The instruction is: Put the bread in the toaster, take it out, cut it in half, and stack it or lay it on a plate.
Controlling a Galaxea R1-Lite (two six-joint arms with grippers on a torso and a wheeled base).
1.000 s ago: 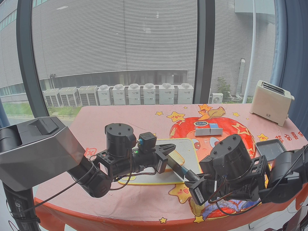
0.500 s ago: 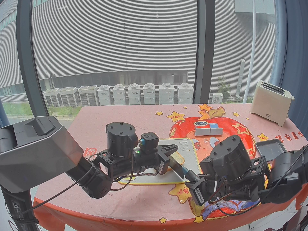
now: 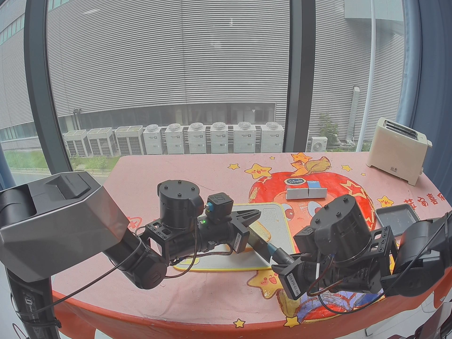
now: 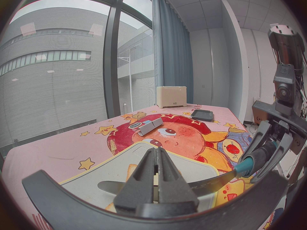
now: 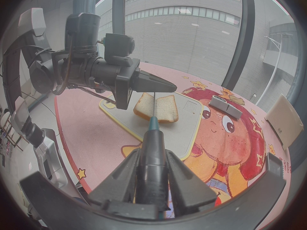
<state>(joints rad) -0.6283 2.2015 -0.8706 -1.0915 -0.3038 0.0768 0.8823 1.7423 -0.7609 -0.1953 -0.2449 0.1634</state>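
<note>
We are edging our left gripper (image 4: 156, 151) rightward, jaws closed over the bread (image 5: 164, 107) on the cutting board (image 5: 174, 134), likely pressing down on the knife blade, while our right gripper (image 5: 153, 152) is clamping the knife (image 5: 153, 125), blade across the middle for halving.
</note>
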